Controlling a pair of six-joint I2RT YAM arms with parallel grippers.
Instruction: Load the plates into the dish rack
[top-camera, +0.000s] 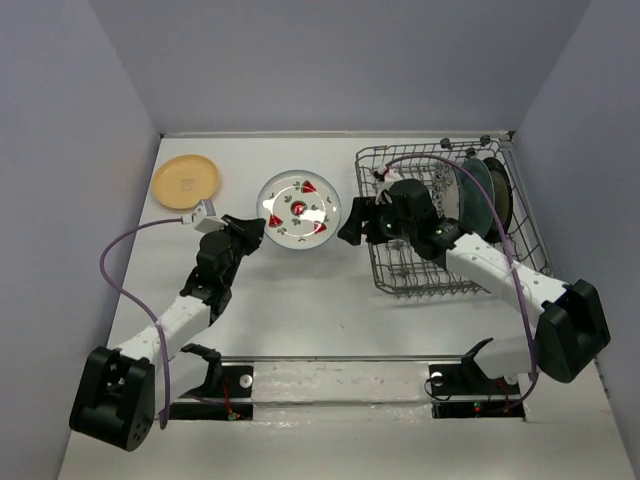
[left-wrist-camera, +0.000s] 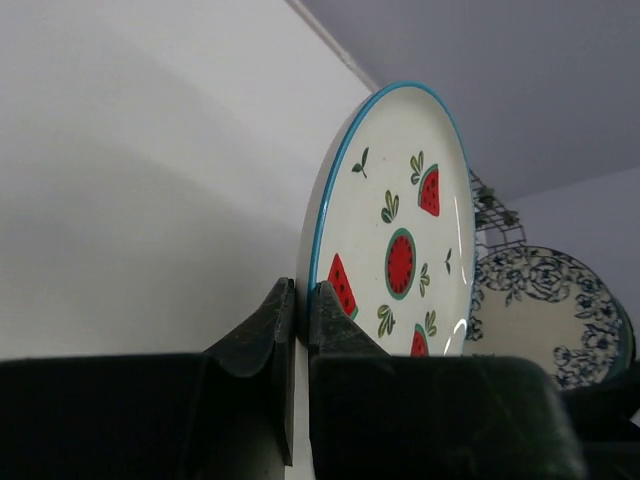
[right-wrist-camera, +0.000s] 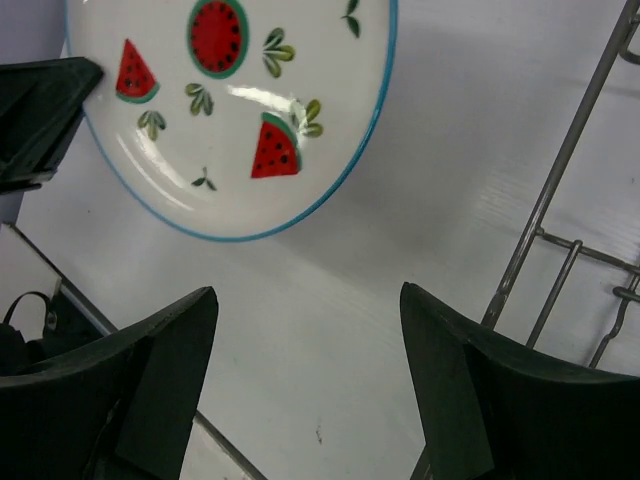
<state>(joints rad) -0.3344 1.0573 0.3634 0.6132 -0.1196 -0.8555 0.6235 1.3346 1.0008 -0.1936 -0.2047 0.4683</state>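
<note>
Top external view: the white plate with red fruit marks (top-camera: 298, 210) is being gripped at its rim, at about nine o'clock, by the left gripper (top-camera: 257, 227). In the left wrist view its fingers (left-wrist-camera: 262, 335) are being pressed shut on that blue edge. The plate is being held clear of the table (top-camera: 300, 300).

The right gripper (top-camera: 351, 226) is being held just beside the plate's three o'clock edge, at the left wall of the dish rack (top-camera: 425, 292). Its jaws are standing wide apart with nothing between them. Seen from the right wrist, the plate is lying at about eleven o'clock from those open fingers (right-wrist-camera: 165, 365), apart from them.

The rack is lying at three o'clock from the plate, so the right arm is judged the nearer one for carrying it in. A handover is probably being prepared, and the free three o'clock rim is the part being offered.

The orange-yellow plate (top-camera: 186, 180) is lying flat at ten o'clock from the held plate. The blue-and-white floral plate (left-wrist-camera: 545, 310) is being kept upright in the rack.
</note>
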